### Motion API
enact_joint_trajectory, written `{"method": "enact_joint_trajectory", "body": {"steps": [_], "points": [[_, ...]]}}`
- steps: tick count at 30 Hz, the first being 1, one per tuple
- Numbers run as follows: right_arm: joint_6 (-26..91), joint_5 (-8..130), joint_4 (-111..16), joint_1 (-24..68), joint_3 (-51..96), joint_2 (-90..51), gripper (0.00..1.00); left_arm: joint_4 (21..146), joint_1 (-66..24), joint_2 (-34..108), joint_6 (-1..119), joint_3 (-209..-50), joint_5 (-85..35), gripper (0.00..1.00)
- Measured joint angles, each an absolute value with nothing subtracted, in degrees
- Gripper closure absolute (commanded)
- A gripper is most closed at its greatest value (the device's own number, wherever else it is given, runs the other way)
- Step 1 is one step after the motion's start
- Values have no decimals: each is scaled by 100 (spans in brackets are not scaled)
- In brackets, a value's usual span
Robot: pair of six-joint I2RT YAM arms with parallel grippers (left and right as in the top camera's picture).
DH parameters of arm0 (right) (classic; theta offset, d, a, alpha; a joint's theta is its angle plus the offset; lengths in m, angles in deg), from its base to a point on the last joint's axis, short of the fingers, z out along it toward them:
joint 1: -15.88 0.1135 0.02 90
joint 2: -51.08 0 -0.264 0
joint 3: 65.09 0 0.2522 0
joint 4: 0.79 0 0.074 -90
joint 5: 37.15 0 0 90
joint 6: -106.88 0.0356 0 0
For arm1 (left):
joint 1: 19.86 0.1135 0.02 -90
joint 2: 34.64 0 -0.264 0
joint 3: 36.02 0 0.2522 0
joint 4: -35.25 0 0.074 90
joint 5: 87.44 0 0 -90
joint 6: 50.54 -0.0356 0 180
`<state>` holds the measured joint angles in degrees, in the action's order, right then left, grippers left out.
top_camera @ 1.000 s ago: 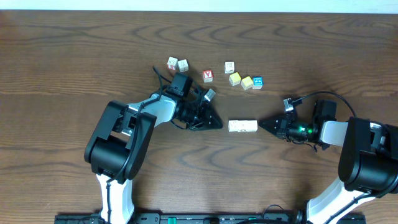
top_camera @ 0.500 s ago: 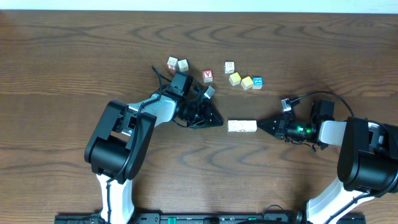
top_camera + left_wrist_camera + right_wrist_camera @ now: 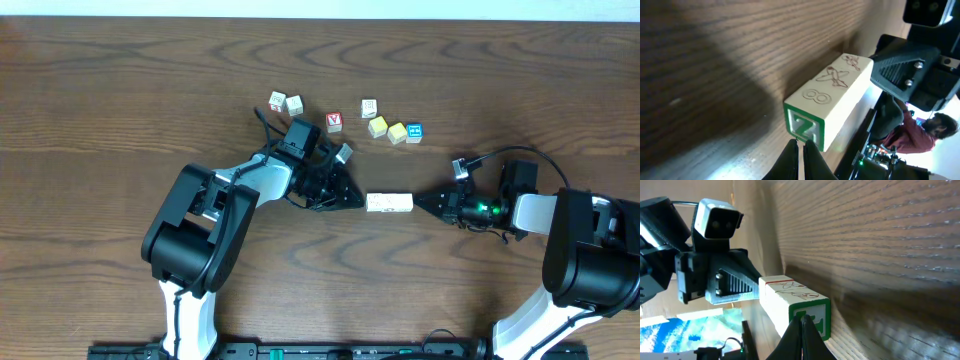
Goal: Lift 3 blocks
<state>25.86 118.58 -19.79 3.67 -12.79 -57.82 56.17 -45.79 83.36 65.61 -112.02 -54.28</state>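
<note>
at the blocks (image 3: 390,203), left hand (image 3: 358,201) nearer

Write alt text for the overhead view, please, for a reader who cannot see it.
A row of three cream blocks lies on a wooden table, with the shut left gripper at its left end and the shut right gripper at its right end. Behind it sit loose cubes, among them a red cube, two yellow cubes and a blue cube.
</note>
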Motion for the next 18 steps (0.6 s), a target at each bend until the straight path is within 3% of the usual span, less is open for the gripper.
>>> {"method": "enact_joint_trajectory", "body": {"steps": [18], "points": [[2586, 11858, -1994, 367, -1279, -5782, 99, 5269, -4579, 8592, 6657, -11202, -5677, 93]]}}
